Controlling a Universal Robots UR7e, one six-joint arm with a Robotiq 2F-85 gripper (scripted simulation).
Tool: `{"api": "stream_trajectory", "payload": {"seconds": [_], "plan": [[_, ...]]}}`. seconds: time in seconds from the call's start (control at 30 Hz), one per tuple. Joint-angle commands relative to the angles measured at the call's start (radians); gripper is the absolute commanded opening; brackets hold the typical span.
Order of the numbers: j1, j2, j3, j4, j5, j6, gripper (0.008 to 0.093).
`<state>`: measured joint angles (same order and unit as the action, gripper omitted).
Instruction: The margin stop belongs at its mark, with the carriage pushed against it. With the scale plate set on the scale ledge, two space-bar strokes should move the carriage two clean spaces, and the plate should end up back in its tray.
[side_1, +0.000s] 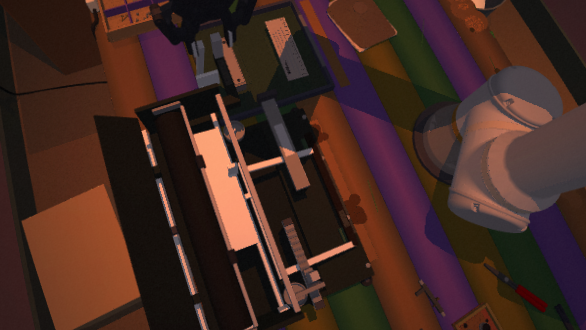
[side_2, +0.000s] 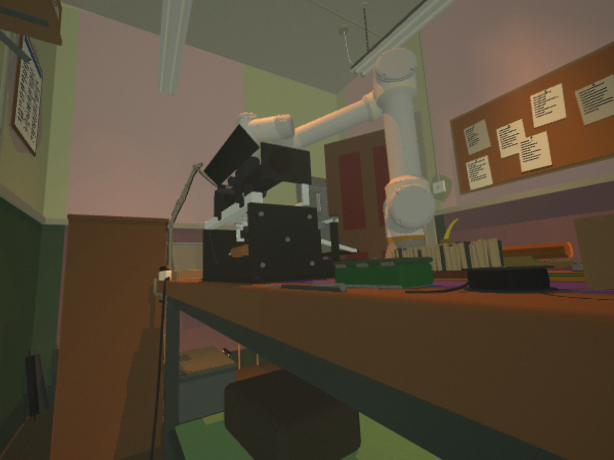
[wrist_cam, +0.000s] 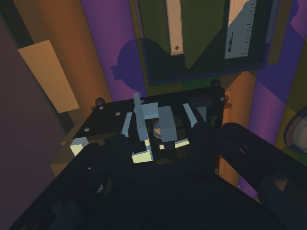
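At the far end of the black typewriter frame (side_1: 240, 210), my gripper (side_1: 207, 50) hangs open over the end plate, its grey fingers either side of a small grey stop piece (wrist_cam: 146, 117) on the rail, and it holds nothing. The pale carriage (side_1: 225, 187) lies along the frame beside the dark platen. Beyond the frame sits a green-lined tray (side_1: 272, 50) holding the ruled scale plate (side_1: 287, 47) and a plain strip (wrist_cam: 175, 27). The wrist camera shows the plate (wrist_cam: 240, 32) flat in the tray. The long space bar (side_1: 287, 145) crosses the frame's middle.
The frame's black end plate (wrist_cam: 150, 112) stands right under my fingers. A cardboard box (side_1: 80, 255) lies left of the frame and a parts box (side_1: 127, 15) by my wrist. My arm's base (side_1: 500, 150) stands to the right, with a red-handled screwdriver (side_1: 517, 287) near it.
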<state>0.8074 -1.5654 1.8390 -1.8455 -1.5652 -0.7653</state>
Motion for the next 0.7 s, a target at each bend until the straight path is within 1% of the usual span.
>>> {"api": "stream_trajectory", "payload": {"seconds": [0.0, 0.67], "plan": [[-0.002, -0.001, 0.000, 0.001, -0.006, 0.000, 0.0550], [-0.002, -0.001, 0.000, 0.001, -0.006, 0.000, 0.0750]]}}
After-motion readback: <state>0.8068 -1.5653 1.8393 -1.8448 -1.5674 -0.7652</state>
